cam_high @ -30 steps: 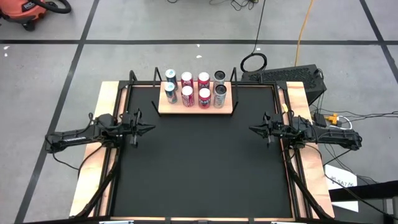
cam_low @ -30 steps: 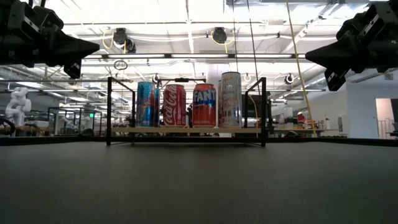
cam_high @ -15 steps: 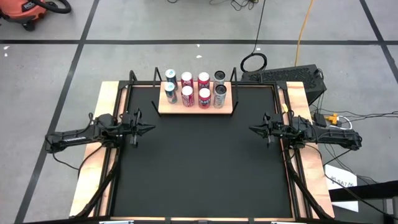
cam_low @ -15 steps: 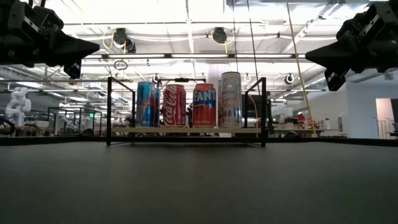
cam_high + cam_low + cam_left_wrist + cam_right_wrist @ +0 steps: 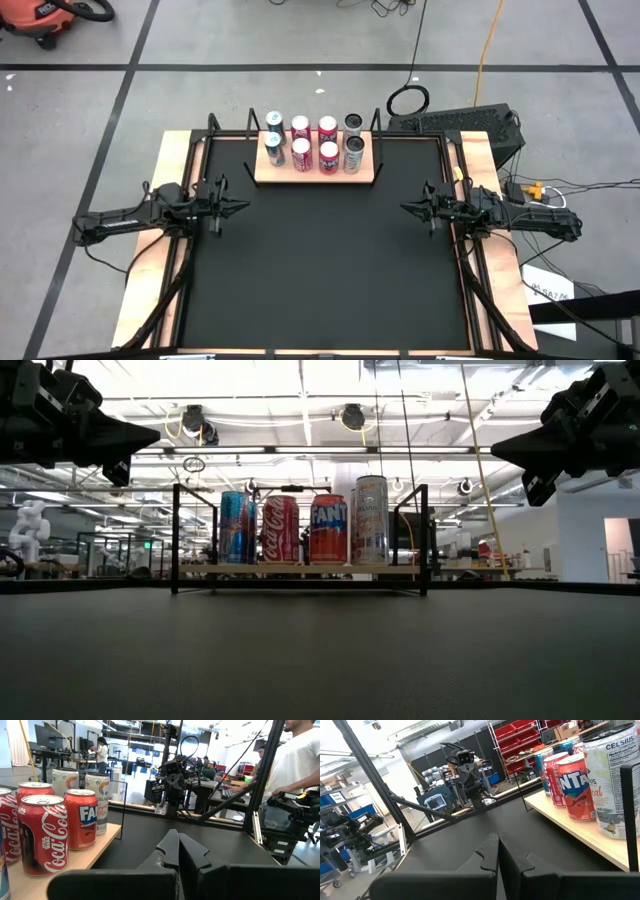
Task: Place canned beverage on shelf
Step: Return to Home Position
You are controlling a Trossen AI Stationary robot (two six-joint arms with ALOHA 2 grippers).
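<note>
The shelf (image 5: 315, 176), a light-wood board with thin black rods at its corners, sits at the table's far middle. Several cans (image 5: 313, 142) stand upright on it in two rows: blue, red Coca-Cola, orange Fanta and white Celsius (image 5: 371, 520). My left gripper (image 5: 246, 206) hovers shut and empty at the table's left side. My right gripper (image 5: 403, 208) hovers shut and empty at the right side. Both point toward the table's middle, clear of the shelf.
The black table top (image 5: 320, 270) lies open between and in front of both grippers. Black frame rails (image 5: 190, 250) run along the table's left and right wooden edges. A person (image 5: 300, 760) stands beyond the table in the left wrist view.
</note>
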